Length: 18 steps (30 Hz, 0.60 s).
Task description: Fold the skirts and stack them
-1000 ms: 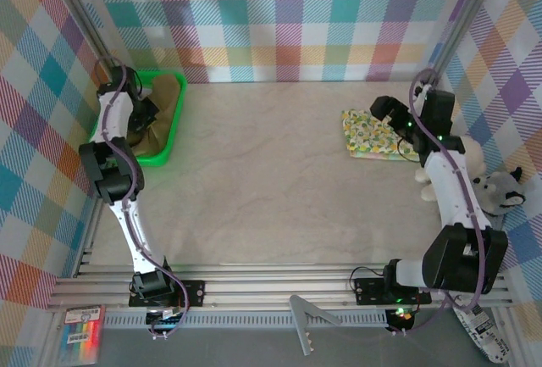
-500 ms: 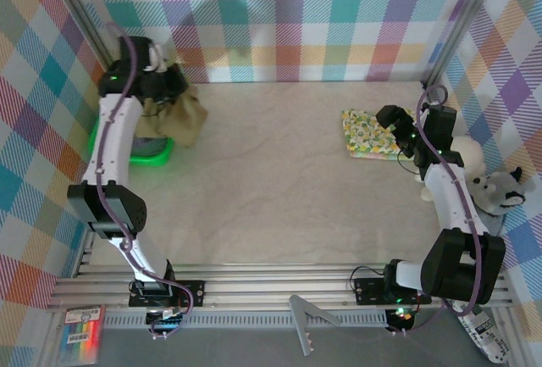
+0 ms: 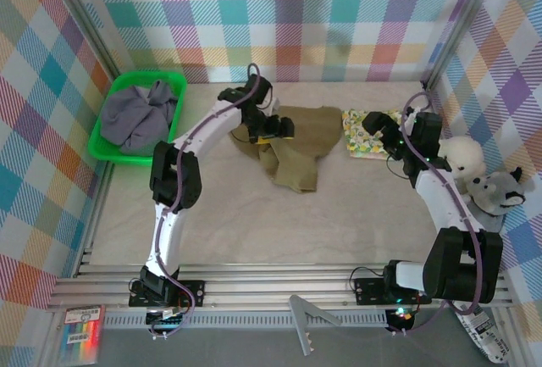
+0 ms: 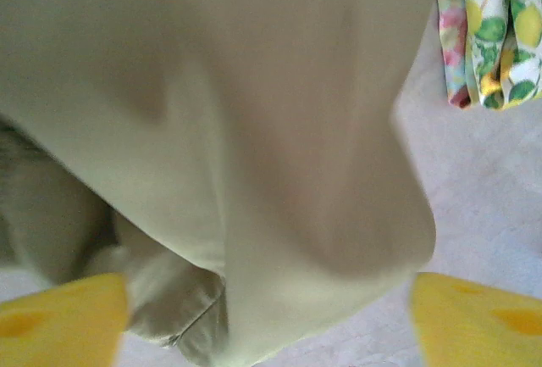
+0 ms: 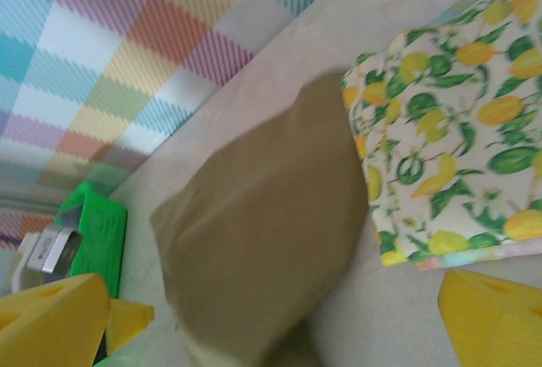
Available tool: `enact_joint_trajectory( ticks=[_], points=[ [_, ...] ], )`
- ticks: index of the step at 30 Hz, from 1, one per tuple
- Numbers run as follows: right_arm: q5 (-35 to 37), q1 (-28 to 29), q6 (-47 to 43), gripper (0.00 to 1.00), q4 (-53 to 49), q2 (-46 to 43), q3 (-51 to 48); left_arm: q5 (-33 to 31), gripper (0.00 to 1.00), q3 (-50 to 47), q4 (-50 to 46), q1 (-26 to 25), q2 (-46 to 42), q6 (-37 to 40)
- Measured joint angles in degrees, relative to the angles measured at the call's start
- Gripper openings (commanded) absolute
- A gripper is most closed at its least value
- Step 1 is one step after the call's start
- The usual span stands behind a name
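Near the back middle of the table [image 3: 254,223], the olive-brown skirt [image 3: 296,159] lies in a loose, rumpled heap. One part spreads toward the right and a longer lobe trails toward the near side. Its right edge sits just beside the floral skirt [image 3: 364,140], which lies folded into a flat rectangle at the right rear.

The left end effector [image 3: 269,127] hovers over the heap's left side. In the left wrist view its yellow fingers [image 4: 59,316] are spread wide, with cloth below them and nothing pinched. The right end effector [image 3: 378,127] hangs by the floral skirt, its fingers also spread and holding nothing.

The olive cloth looks thin, light and limp. It will likely sag, slide and bunch rather than keep any shape, so a grab at the middle would only lift a wad. Better holds seem to be two corners of one edge, at the waistband or hem, each pinched down against the table so the skirt can be drawn out flat.

Farther left, the grey-lavender skirt [image 3: 135,113] sits crumpled inside the green basket [image 3: 127,156]. Two plush toys [image 3: 464,157] rest at the far right edge.
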Motion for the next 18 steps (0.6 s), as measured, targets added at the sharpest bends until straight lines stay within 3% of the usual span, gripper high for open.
enact_joint_trajectory(
  ticks=[4,9,14,18],
  points=[
    [1.07,4.39,-1.01,0.99,0.35,0.11,-0.70,-1.42,1.00,-3.23,1.84,0.02,-3.52,-1.79],
    [4.02,10.29,-1.20,0.99,1.86,2.12,-2.25,-4.07,1.00,-7.93,4.07,4.48,-7.15,-5.60],
    [6.38,15.43,1.73,0.99,2.12,6.23,-2.62,-4.35,1.00,-13.46,6.45,8.79,-7.30,-9.64],
    [7.52,19.30,4.90,0.99,2.95,8.41,-5.18,-3.67,1.00,-16.96,8.79,9.07,-7.30,-12.11]
  ],
)
